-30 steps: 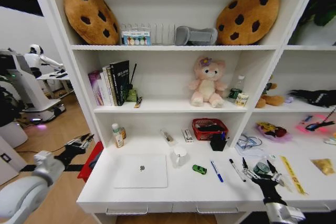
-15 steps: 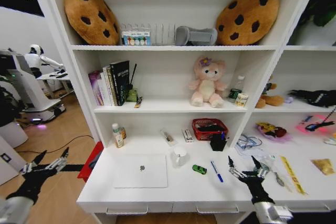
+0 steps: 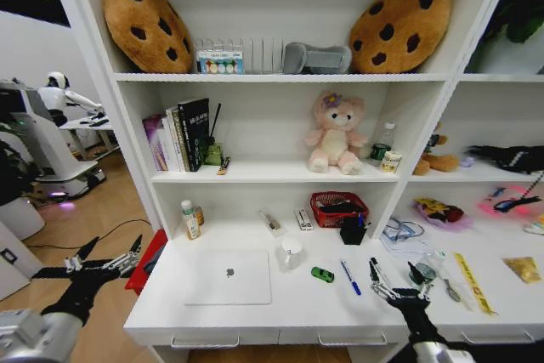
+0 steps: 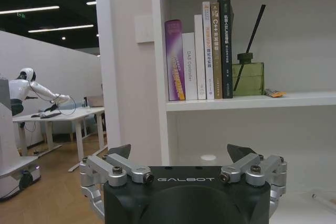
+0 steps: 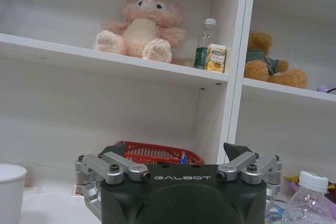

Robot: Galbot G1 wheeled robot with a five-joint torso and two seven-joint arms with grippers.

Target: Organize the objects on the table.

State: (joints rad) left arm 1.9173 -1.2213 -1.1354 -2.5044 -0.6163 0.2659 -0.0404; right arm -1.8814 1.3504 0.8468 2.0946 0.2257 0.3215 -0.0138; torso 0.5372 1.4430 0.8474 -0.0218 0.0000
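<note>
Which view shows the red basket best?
The head view: the red basket is seen whole from above, at the back of the table beside the black pen holder. The right wrist view catches just its rim behind the right end effector. The left wrist view faces the books.

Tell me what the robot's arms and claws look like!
Both arms are smooth pale grey tubes. The left gripper and right gripper have thin black pointed fingers with silver metal links and small bolts. In the wrist views each gripper sits on a chunky black block with GALBOT written in pale letters.
</note>
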